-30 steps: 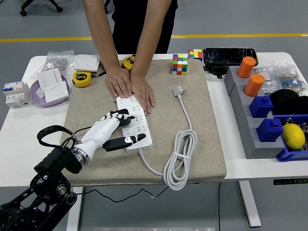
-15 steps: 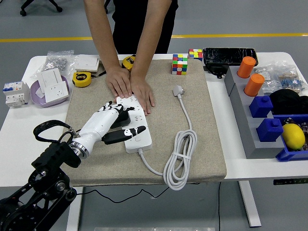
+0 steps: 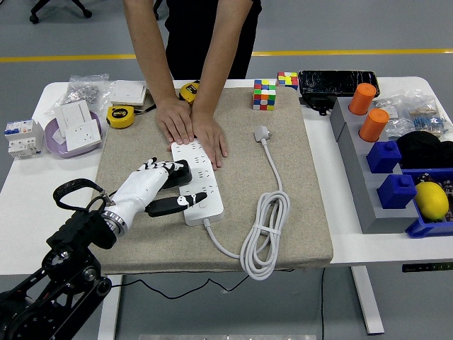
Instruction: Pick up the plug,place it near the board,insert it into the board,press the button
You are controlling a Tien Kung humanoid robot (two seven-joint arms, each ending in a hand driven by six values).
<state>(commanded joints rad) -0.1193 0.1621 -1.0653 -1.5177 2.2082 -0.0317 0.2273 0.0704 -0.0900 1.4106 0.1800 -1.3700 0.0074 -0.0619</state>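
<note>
A white power strip (image 3: 202, 185) lies on the beige mat (image 3: 304, 177). A black plug (image 3: 181, 174) sits on the strip's left side. My left hand (image 3: 173, 188) reaches in from the lower left. Its fingers (image 3: 157, 170) rest against the plug, and its thumb (image 3: 178, 204) is spread along the strip's near edge, so the hand looks open. A person at the far side presses both hands (image 3: 191, 131) on the strip's far end. The strip's own white plug (image 3: 262, 133) and coiled cable (image 3: 265, 230) lie to the right. My right arm is out of view.
Two puzzle cubes (image 3: 265, 94) and a black case (image 3: 338, 81) stand at the back. Tape measures (image 3: 120, 116) and a purple bowl (image 3: 51, 134) holding a socket are at the left. A grey rack (image 3: 354, 152) with orange cylinders and blue blocks is at the right.
My left hand has drawn back a little to the left along the strip, and its thumb has moved left. The black plug, the strip and the person's hands have stayed in place.
</note>
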